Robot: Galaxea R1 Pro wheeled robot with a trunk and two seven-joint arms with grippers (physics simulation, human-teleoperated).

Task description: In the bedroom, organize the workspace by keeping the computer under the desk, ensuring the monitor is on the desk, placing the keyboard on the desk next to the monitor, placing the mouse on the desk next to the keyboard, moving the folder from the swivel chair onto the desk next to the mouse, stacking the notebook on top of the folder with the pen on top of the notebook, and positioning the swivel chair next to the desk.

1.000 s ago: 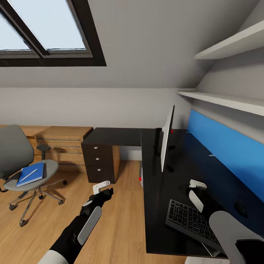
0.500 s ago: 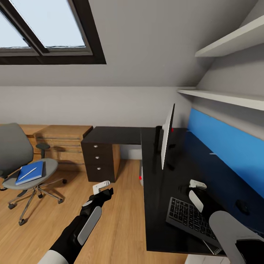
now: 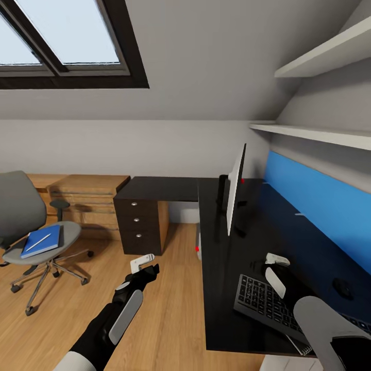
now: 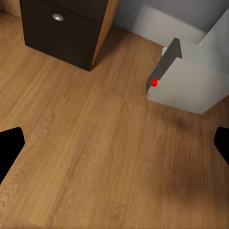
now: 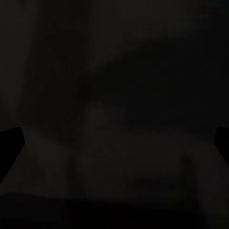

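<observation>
One surface (image 3: 221, 288) runs along my 3 o'clock with one monitor (image 3: 235, 191) upright on it and one keyboard (image 3: 270, 305) nearer me. One chair (image 3: 31, 232) stands at 10 o'clock, carrying one folder (image 3: 41, 241) with one pen (image 3: 39, 243) lying on it. I judge the folder light, stiff and slick, best pinched at an overhanging edge. One computer (image 4: 188, 78) sits on the floor. My left claw (image 3: 147, 264) hangs open, empty; the right claw (image 3: 275, 268) hovers over the keyboard, and I cannot tell its state.
</observation>
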